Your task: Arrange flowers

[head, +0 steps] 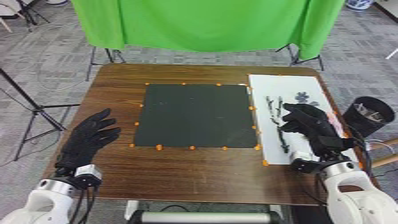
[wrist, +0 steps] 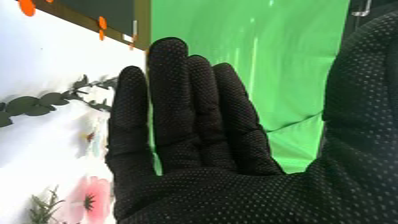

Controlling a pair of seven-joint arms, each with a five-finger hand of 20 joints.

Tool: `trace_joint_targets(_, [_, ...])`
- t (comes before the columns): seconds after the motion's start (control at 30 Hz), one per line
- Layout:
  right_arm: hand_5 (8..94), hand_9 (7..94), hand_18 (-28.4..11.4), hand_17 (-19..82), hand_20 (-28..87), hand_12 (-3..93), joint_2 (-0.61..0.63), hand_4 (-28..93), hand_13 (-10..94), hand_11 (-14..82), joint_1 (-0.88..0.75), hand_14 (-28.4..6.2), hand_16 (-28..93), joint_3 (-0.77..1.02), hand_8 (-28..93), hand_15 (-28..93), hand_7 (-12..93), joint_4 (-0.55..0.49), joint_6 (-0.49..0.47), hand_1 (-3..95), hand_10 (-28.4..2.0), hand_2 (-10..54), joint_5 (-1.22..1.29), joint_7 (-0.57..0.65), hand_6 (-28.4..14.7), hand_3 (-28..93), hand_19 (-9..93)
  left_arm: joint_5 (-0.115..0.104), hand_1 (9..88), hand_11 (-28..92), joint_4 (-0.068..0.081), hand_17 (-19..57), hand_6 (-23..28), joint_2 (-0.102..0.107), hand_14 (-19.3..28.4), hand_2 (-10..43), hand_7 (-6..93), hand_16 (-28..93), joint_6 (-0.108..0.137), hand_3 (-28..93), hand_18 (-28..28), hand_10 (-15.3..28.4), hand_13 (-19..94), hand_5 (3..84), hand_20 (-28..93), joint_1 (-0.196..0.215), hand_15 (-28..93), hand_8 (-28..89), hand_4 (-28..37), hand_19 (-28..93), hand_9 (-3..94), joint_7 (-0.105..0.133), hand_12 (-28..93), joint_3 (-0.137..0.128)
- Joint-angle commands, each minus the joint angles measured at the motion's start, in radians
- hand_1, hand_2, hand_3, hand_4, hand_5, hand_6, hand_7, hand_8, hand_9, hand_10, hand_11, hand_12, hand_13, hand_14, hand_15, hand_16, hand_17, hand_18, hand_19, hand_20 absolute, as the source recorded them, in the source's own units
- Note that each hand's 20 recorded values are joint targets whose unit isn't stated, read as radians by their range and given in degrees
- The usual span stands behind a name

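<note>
The relaxed black-gloved right hand [wrist: 204, 150] is holding nothing; careless lowering could be crushing the pink flower [wrist: 96, 200].

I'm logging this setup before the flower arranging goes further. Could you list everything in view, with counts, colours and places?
Leafy stems: several, dark green, on the white sheet
Flower: at least one, pink, on the sheet
Sheet: one, white, table's right side
Mat: one, dark grey, left of the sheet
Markers: many, orange, along mat and sheet edges
Table: one, brown, centre
Cloth: one, green, beyond the table
Bin: one, black, right of the table
Tripod: at least one, black, left of the table
Left hand: one, black-gloved, over the table's left side
Right hand: one, black-gloved, over the sheet
</note>
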Motion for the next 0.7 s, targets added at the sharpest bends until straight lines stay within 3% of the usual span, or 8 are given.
trace_joint_targets(0.03, [40.9, 44.4, -20.6, 20, 24, 27.0, -0.010, -28, 47, 56.1, -0.018, -12.6, 12, -0.006, -23, 66, 44, -0.011, 0.004, 25.1, -16.7, -9.5, -0.049, -0.001, -4.3, 80, 76, -0.018, 31.8, 33, 0.000, -4.9, 3.9, -0.001, 14.8, -9.5, 25.9, -5, 0.011, 67, 22.6, 12.1, 27, 30.3, 8, 0.014, 49, -13, -25.0, 53, 28.2, 0.008, 14, -0.007])
trace_joint_targets(0.13, [41.6, 44.8, -20.5, 20, 24, 27.4, -0.002, -28, 47, 56.8, -0.030, -12.7, 12, -0.009, -23, 66, 45, -0.013, 0.030, 25.3, -16.6, -9.5, -0.042, -0.004, -4.3, 80, 76, -0.035, 31.9, 33, 0.011, -4.9, 3.7, 0.002, 14.8, -9.5, 25.9, -4, 0.013, 67, 22.6, 12.0, 27, 29.8, 8, -0.030, 49, -13, -24.9, 53, 27.6, 0.036, 14, 0.023])
trace_joint_targets(0.2, [42.2, 45.2, -20.5, 20, 24, 27.6, -0.001, -28, 47, 57.2, -0.025, -12.7, 12, -0.011, -23, 67, 45, -0.004, 0.026, 25.6, -16.6, -9.5, -0.040, -0.014, -4.2, 80, 76, -0.020, 31.8, 33, 0.013, -5.0, 3.7, 0.005, 14.8, -9.5, 26.1, -4, 0.002, 67, 22.6, 11.9, 27, 29.6, 8, -0.033, 49, -13, -24.7, 53, 27.5, 0.025, 14, 0.023])
trace_joint_targets(0.27, [42.4, 45.7, -20.5, 21, 24, 27.7, -0.009, -28, 48, 57.5, -0.008, -12.8, 12, -0.015, -23, 67, 45, 0.011, -0.005, 25.6, -16.5, -9.5, -0.029, -0.037, -4.1, 80, 76, -0.007, 31.8, 33, 0.005, -5.0, 3.7, 0.004, 14.8, -9.5, 26.1, -4, 0.002, 67, 22.5, 11.9, 27, 29.6, 8, -0.002, 49, -13, -24.7, 53, 27.5, 0.013, 14, 0.000])
trace_joint_targets(0.37, [42.9, 46.1, -20.4, 21, 24, 27.5, -0.015, -28, 49, 57.3, -0.004, -12.6, 12, -0.019, -24, 67, 45, 0.012, -0.019, 25.3, -16.3, -9.5, -0.036, -0.049, -4.1, 81, 76, -0.022, 31.9, 33, -0.004, -5.0, 3.7, 0.004, 14.8, -9.5, 26.2, -4, 0.015, 67, 22.5, 11.9, 27, 29.5, 8, 0.026, 49, -13, -24.7, 53, 27.5, 0.018, 15, -0.015])
trace_joint_targets(0.53, [43.1, 46.4, -20.5, 21, 24, 27.2, 0.020, -28, 49, 56.2, 0.004, -12.6, 12, -0.015, -24, 66, 44, 0.009, -0.001, 24.5, -16.4, -9.5, -0.051, -0.034, -4.1, 80, 76, -0.011, 32.0, 33, -0.006, -5.1, 3.6, 0.015, 14.8, -9.4, 26.1, -4, -0.004, 67, 22.5, 11.8, 27, 29.5, 8, 0.039, 49, -13, -24.8, 53, 27.4, 0.007, 15, -0.041])
trace_joint_targets(0.7, [43.5, 46.8, -20.6, 21, 24, 27.1, 0.058, -28, 49, 55.9, 0.007, -12.5, 12, 0.004, -23, 66, 44, 0.002, 0.000, 24.3, -16.4, -9.5, -0.077, -0.013, -4.1, 80, 76, -0.019, 31.8, 33, -0.011, -5.2, 3.5, 0.031, 14.8, -9.4, 26.2, -4, 0.008, 67, 22.6, 11.9, 27, 29.4, 8, 0.051, 49, -13, -24.8, 53, 27.3, 0.013, 15, -0.066])
